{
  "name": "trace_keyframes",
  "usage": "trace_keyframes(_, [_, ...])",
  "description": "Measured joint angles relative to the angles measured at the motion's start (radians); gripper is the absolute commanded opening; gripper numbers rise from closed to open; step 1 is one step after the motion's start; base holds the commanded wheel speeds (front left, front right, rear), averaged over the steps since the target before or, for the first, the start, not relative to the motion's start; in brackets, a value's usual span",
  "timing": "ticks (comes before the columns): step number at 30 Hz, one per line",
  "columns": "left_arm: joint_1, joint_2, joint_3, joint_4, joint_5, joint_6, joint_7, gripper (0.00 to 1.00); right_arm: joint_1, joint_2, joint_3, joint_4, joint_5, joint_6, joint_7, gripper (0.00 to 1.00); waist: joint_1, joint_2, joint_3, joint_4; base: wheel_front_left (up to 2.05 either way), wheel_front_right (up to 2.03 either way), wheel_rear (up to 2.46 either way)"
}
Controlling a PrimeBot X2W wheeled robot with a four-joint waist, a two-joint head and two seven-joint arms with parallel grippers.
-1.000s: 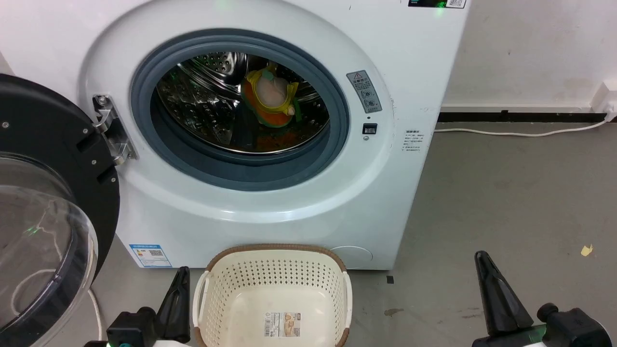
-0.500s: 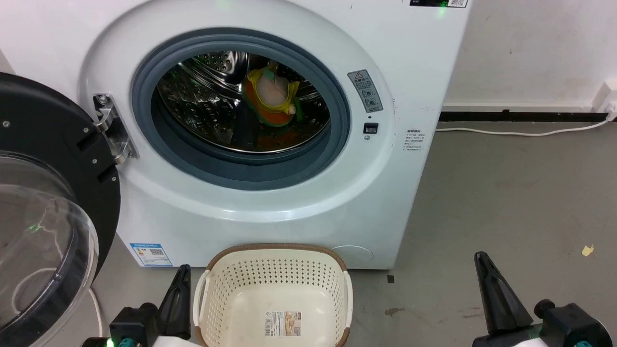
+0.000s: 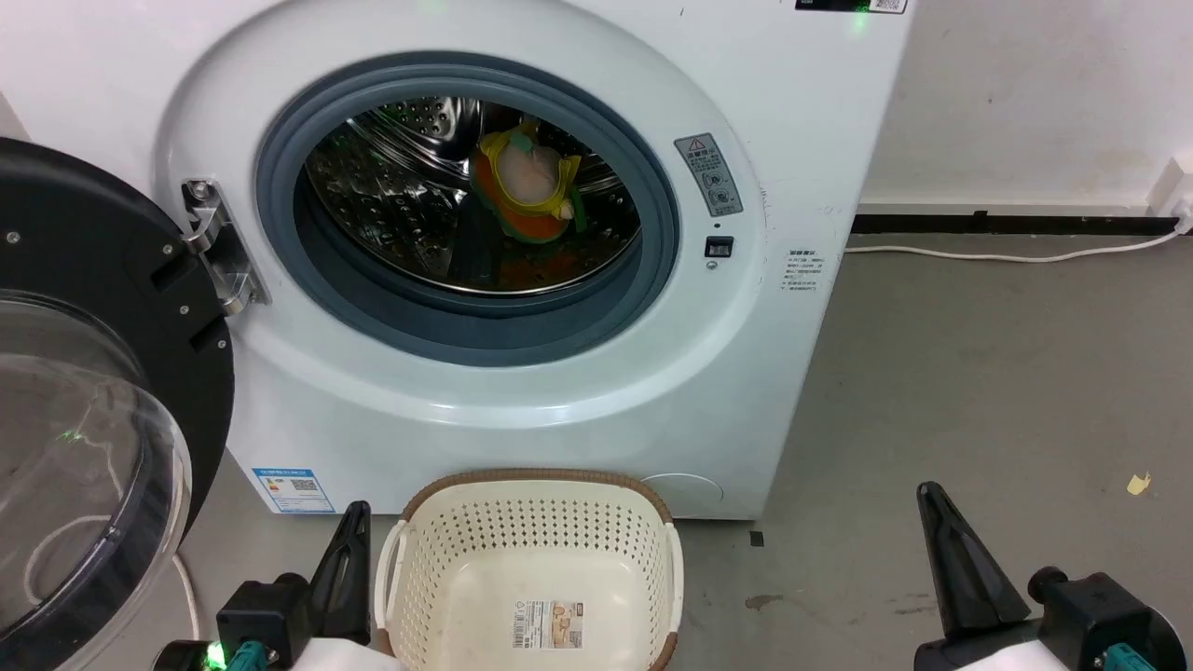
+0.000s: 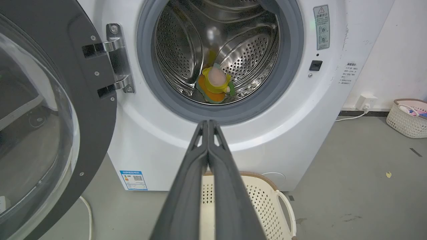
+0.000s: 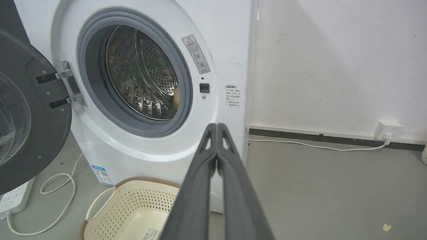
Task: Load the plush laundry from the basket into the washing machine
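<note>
The plush laundry (image 3: 522,191) is lying inside the washing machine (image 3: 559,401), resting on the drum's (image 3: 391,200) sloping back wall, toward three o'clock of the opening's centre in the head view. It is showing a soft peach face ringed in yellow, with orange beneath and a strip of green at its right edge. My guess is it is sitting that deep because it rolled down the curve of the drum, whose shiny, dimpled steel is mirroring its colours.

A thick grey rubber door ring (image 3: 466,331) is framing the opening. At nine o'clock the round door (image 3: 84,419), clear bulging plastic in a black rim, is hanging wide open on a metal hinge (image 3: 214,247), leaving the mouth free.

At six o'clock, the basket (image 3: 536,477) is sitting on the floor just before the machine. Its cream perforated walls are holding nothing but a label (image 3: 548,623) on the base, so the loading looks done.

The left gripper (image 4: 208,124), fingers pressed together on nothing, is hovering at the basket's nine o'clock. The right gripper (image 5: 217,126), likewise pressed together and empty, is waiting well apart at three o'clock.
</note>
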Motion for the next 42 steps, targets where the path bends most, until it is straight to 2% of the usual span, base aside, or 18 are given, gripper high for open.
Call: trace_keyframes(42, [-0.026, -0.048, 0.049, -0.02, 0.101, -0.022, 0.087, 0.0, -0.058, 0.0, -0.023, 0.042, -0.049, 0.0, 0.088, 0.0, 0.0, 0.0, 0.007, 0.007, 0.0, 0.0, 0.0])
